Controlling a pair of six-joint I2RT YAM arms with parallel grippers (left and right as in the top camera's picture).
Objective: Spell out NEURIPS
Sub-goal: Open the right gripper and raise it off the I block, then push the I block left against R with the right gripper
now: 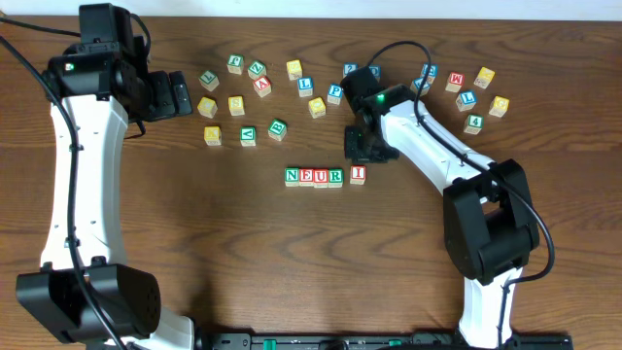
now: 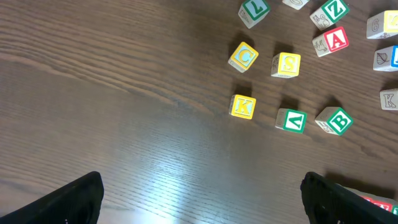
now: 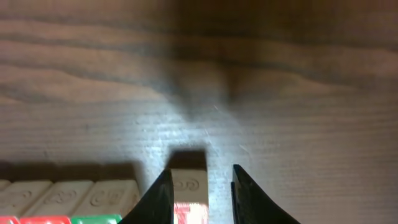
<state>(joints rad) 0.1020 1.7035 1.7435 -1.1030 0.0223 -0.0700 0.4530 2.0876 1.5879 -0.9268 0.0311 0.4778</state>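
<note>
Cubes N point(image 1: 293, 176), E point(image 1: 307, 176), U point(image 1: 322, 176) and R point(image 1: 335, 176) stand touching in a row at the table's middle. The I cube point(image 1: 357, 175) stands a small gap to their right. My right gripper point(image 1: 369, 146) hovers just behind the I cube. In the right wrist view the I cube point(image 3: 188, 183) lies between the narrowly open jaws of that gripper point(image 3: 201, 169), close to the left finger and with a gap to the right one. A blue P cube point(image 1: 334, 93) and a yellow S cube point(image 1: 236, 105) point(image 2: 286, 65) lie loose. My left gripper point(image 1: 180, 94) point(image 2: 202, 199) is wide open and holds nothing.
Loose letter cubes lie scattered at the back left point(image 1: 255, 87) and the back right point(image 1: 466, 97). In the left wrist view, cubes C point(image 2: 243, 56), K point(image 2: 242, 106), A point(image 2: 291, 121) and B point(image 2: 338, 121) sit ahead of the fingers.
</note>
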